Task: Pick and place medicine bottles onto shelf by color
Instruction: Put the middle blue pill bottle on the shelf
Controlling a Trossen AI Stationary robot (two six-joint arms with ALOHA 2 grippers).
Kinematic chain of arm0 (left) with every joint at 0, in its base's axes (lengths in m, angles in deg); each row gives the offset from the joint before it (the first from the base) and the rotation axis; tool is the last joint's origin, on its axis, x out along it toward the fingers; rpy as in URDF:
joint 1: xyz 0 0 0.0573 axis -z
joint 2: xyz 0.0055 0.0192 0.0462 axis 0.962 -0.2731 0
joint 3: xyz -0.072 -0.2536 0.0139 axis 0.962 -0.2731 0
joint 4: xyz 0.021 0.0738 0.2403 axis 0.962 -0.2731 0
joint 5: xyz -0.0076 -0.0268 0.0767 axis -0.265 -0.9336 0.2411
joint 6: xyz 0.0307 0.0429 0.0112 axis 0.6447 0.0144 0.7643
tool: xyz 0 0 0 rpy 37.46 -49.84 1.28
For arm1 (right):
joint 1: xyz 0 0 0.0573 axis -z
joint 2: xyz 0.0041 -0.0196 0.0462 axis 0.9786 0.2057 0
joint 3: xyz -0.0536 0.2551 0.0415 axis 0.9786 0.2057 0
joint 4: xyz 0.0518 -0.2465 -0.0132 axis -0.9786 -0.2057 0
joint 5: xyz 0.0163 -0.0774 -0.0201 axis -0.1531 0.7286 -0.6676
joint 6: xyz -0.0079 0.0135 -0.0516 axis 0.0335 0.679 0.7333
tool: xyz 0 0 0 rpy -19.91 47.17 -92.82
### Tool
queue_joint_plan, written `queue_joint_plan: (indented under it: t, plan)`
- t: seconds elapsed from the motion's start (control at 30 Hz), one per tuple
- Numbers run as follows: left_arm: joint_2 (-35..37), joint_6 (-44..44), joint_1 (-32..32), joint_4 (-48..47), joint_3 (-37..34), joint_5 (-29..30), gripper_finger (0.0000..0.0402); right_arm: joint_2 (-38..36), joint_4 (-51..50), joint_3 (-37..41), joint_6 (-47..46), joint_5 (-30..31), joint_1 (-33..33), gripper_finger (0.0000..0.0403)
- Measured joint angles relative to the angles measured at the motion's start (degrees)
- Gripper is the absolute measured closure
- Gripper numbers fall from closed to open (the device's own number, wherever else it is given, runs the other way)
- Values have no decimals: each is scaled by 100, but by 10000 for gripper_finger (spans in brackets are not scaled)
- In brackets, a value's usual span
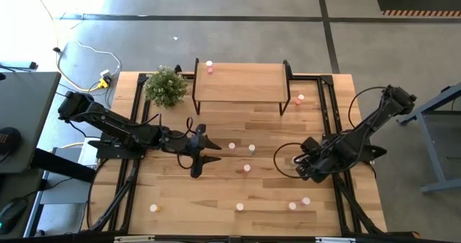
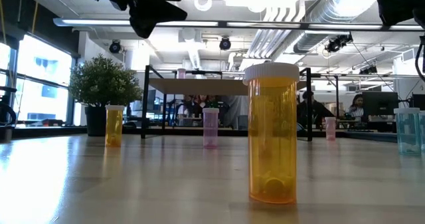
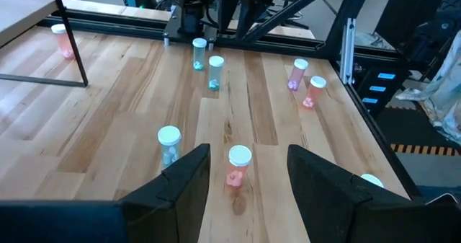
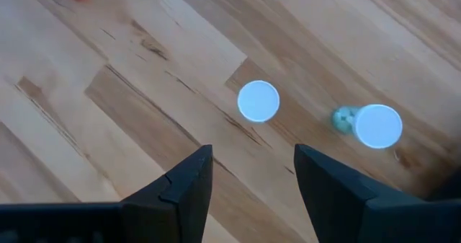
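The shelf (image 1: 241, 81), a pale wood board on thin black legs, stood at the far edge of the plank table (image 1: 173, 192), with one pink bottle (image 1: 209, 67) on its top. Small translucent cylinders with white caps dotted the planks nearer than the shelf. The left gripper (image 1: 207, 151) hovered in front of the shelf, fingers apart and empty, a pink bottle (image 3: 238, 165) just ahead holding pinkish contents. The right gripper (image 4: 252, 182) hung spread and empty over two white-capped bottles (image 4: 258, 101).

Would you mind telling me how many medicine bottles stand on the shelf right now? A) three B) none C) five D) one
D: the high view shows a single pink bottle near the back left corner of the shelf; the rest stand on the table.
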Motion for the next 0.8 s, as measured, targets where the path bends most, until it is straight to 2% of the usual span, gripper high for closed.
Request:
queue_joint_plan:
  t: [0.37,0.67,0.8]
  plan:
    - [0,13,0,-4,0,0,227,380,73,2,205,-54,516,191]
    - [0,63,-2,-7,2,-22,227,657,285,4,529,-548,924,190]
    - [0,65,-2,-7,2,-22,227,813,470,4,770,-589,1067,190]
